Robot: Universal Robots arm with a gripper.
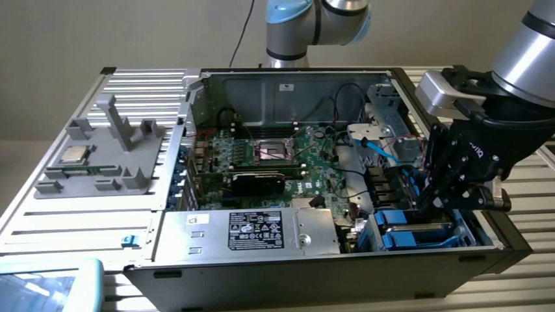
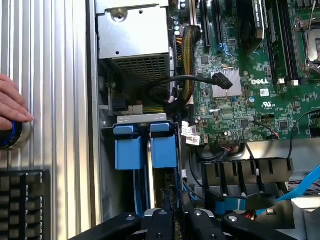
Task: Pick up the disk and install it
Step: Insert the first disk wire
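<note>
Tool [image 2: 176, 209] near blue drive carriers [image 2: 131, 150], green motherboard [image 2: 250, 70], hand [image 2: 11, 106]

Open black computer case [image 1: 303, 276] on slatted metal table [image 1: 524, 286]; grey plastic fixture [image 1: 104, 156] beside it, toward the exterior view's left; black gripper [image 1: 431, 207] inside case.

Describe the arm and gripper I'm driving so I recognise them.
The arm is silver-grey tubing with light blue joint caps. A silver-grey bracket sits at its wrist. The gripper is black, built of jointed bars, with small white lettering on its body.
</note>
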